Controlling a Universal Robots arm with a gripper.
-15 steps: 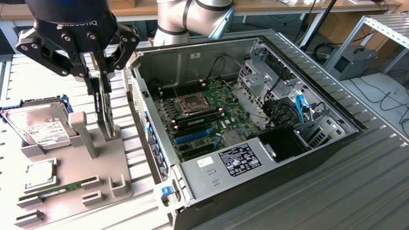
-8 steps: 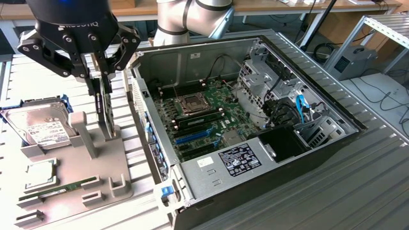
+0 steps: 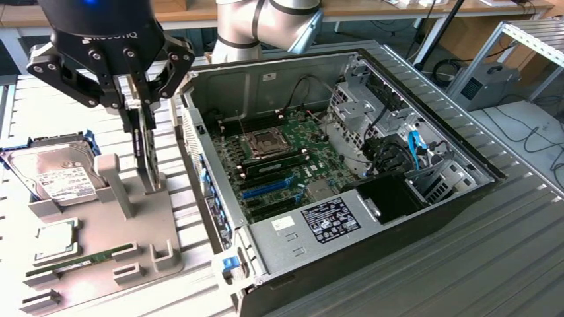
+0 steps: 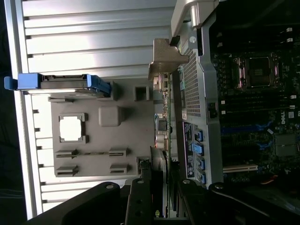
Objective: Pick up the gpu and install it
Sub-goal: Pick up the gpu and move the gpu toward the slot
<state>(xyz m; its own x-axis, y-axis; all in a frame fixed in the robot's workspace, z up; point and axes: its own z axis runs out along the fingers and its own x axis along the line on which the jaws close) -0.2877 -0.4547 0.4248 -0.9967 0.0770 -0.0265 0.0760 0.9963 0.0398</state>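
gpu: upright and edge-on, hanging straight down from the gripper.
gripper: half closed, fingers pinching the gpu's top edge from both faces.
tray: directly under the gripper. The gpu's lower edge is down among its posts; can't tell if they touch.
drive: on the tray, on the exterior view's left of the gripper, lower.
RAM: toward the exterior view's near end of the tray, well apart from the gripper.
case: open, just beside the gripper on the exterior view's right.

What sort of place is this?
Probably a robotics lab or workshop for computer assembly: a robot arm stands by an open computer case on a slatted metal table, beside a grey tray of spare parts.
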